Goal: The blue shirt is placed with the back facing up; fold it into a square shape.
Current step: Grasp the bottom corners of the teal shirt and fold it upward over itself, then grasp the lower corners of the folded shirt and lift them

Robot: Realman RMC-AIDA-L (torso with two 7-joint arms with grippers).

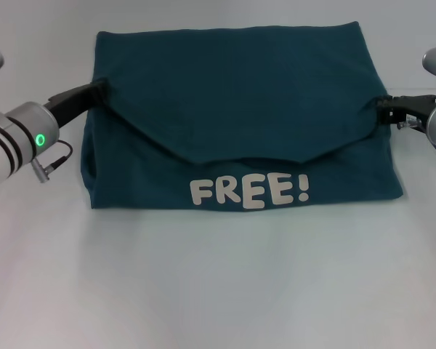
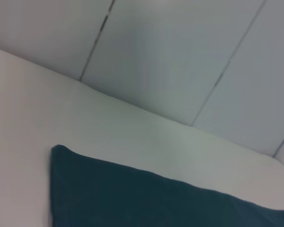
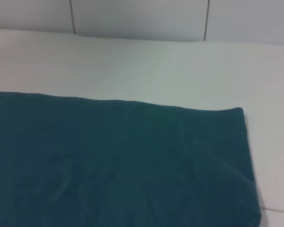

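Shirt [image 1: 240, 109] lies folded, long axis left-right, "FREE!" along near edge. L gripper [image 1: 98, 91] and R gripper [image 1: 381, 109] both pinch shirt's side edges.

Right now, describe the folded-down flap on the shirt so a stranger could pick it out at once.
On the white table lies the blue shirt, with the left pincer and right pincer at its two side edges. The flap is its upper layer, running between them. Its slanted lower edges meet just above the white FREE! lettering.
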